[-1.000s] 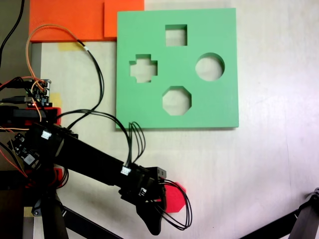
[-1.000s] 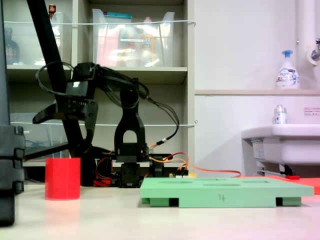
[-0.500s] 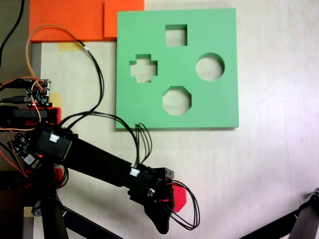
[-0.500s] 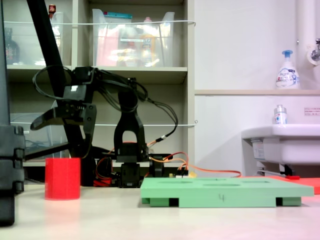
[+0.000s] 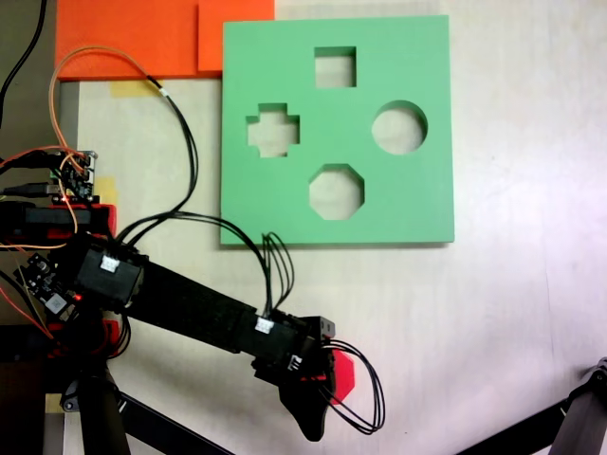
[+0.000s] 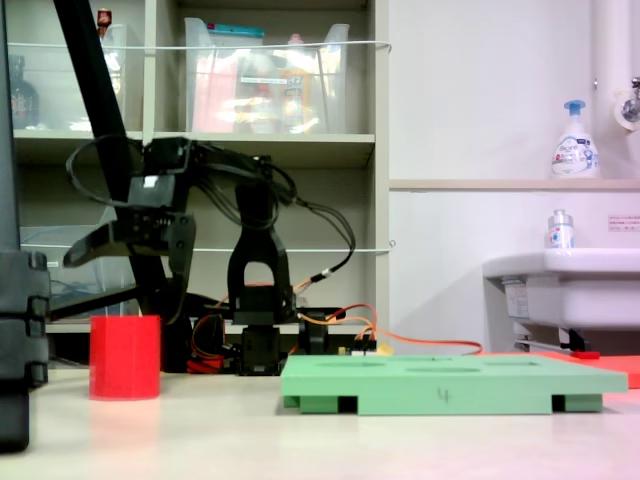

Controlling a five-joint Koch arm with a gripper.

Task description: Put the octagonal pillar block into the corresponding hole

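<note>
Block: small bright red foam octagonal pillar block (image 6: 125, 357) stands upright on the pale tabletop (image 5: 512, 313), well apart from the board; in the first exterior view only a sliver of it (image 5: 343, 377) shows at the right of the black arm's head.
Board: flat square green foam board (image 5: 417, 204) lies flat on the table, at the upper middle of the first exterior view and at the second exterior view's right (image 6: 450, 385).
Hole: eight-sided cutout (image 5: 336, 191) sits low in the board, below the cross-shaped cutout (image 5: 273, 130) and the round cutout (image 5: 398, 127); a square cutout (image 5: 335, 67) is nearest the far edge.
Gripper: black gripper (image 6: 135, 265) hangs above the red block in the second exterior view, fingers spread wide, one reaching out to the left, the other pointing down; nothing between them, a gap shows above the block's top.
Arm: black Koch arm (image 5: 190, 308) reaches from the first exterior view's left edge down to the right, with black cables looping around the wrist.
Backdrop: orange sheet (image 5: 133, 38) lies beside the board's far corner.
</note>
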